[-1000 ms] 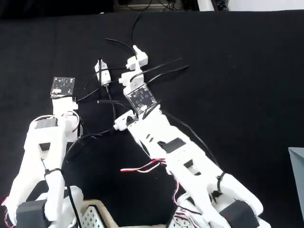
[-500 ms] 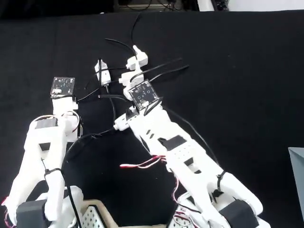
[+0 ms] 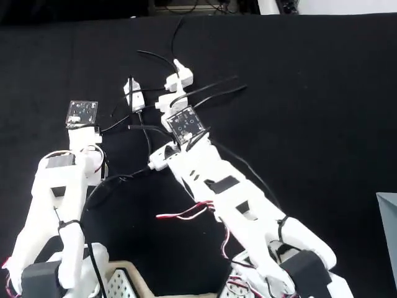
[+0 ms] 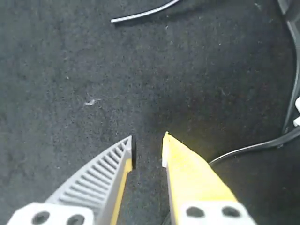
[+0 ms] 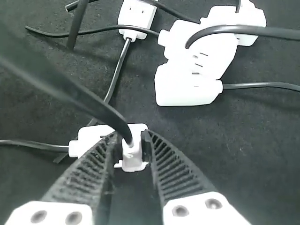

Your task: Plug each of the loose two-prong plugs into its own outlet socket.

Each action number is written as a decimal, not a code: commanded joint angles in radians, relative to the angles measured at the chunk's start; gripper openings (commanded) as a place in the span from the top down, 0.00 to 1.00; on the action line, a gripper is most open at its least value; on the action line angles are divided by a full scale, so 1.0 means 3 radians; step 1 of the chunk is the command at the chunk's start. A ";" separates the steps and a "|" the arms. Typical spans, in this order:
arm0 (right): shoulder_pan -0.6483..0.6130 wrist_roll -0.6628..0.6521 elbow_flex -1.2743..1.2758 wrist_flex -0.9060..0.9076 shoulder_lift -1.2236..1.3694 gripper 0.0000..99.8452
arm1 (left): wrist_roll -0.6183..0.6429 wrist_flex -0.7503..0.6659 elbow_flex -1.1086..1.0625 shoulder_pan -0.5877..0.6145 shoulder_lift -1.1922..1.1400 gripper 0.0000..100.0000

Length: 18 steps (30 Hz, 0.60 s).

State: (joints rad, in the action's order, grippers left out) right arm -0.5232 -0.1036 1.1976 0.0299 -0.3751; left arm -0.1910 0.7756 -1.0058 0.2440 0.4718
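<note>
Pinching a loose plug (image 5: pixel 132 157) by its sides, probably to keep the prongs clear, the right end effector (image 5: pixel 130 135) is clamped on it while the left end effector (image 4: pixel 147 143) hangs apart, empty.

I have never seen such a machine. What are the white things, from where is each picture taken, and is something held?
The white things are two robot arms, the left arm and the right arm, on a table under black cloth. One picture looks down from above; the other two come from a camera on each wrist. On the cloth lie white outlet sockets and black cables. The right hand grips a white plug between its fingers. The left hand is open and empty above bare cloth.
</note>
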 commanded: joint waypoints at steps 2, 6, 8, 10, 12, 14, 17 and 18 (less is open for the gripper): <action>0.0046 0.0026 -0.0187 -0.0020 0.0018 0.99 | 0.0031 -0.0061 0.0028 0.0023 0.0072 0.88; 0.0046 0.0026 -0.0243 -0.0010 0.0013 0.99 | 0.0026 -0.0061 0.0023 0.0023 0.0072 0.88; 0.0046 0.0026 -0.0238 -0.0005 0.0013 0.99 | 0.0026 -0.0061 0.0023 0.0018 0.0072 0.88; 0.0046 0.0026 -0.0238 0.0000 0.0013 0.99 | 0.0026 -0.0061 0.0023 0.0018 0.0072 0.88; 0.0046 0.0026 -0.0243 0.0000 0.0013 0.99 | 0.0026 -0.0056 0.0028 0.0013 0.0072 0.88; 0.0046 0.0026 -0.0243 -0.0010 0.0013 0.99 | 0.0026 -0.0051 0.0028 0.0013 0.0072 0.88; 0.0046 0.0026 -0.0299 -0.0015 0.0033 0.99 | 0.0026 -0.0046 0.0028 0.0013 0.0072 0.88; 0.0046 0.0026 -0.0309 -0.0015 0.0038 0.99 | 0.0026 -0.0046 0.0033 0.0013 0.0072 0.88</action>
State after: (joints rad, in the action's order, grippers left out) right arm -0.5232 -0.1036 1.1745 0.0345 -0.3675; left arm -0.1910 0.7756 -1.0058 0.2440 0.4718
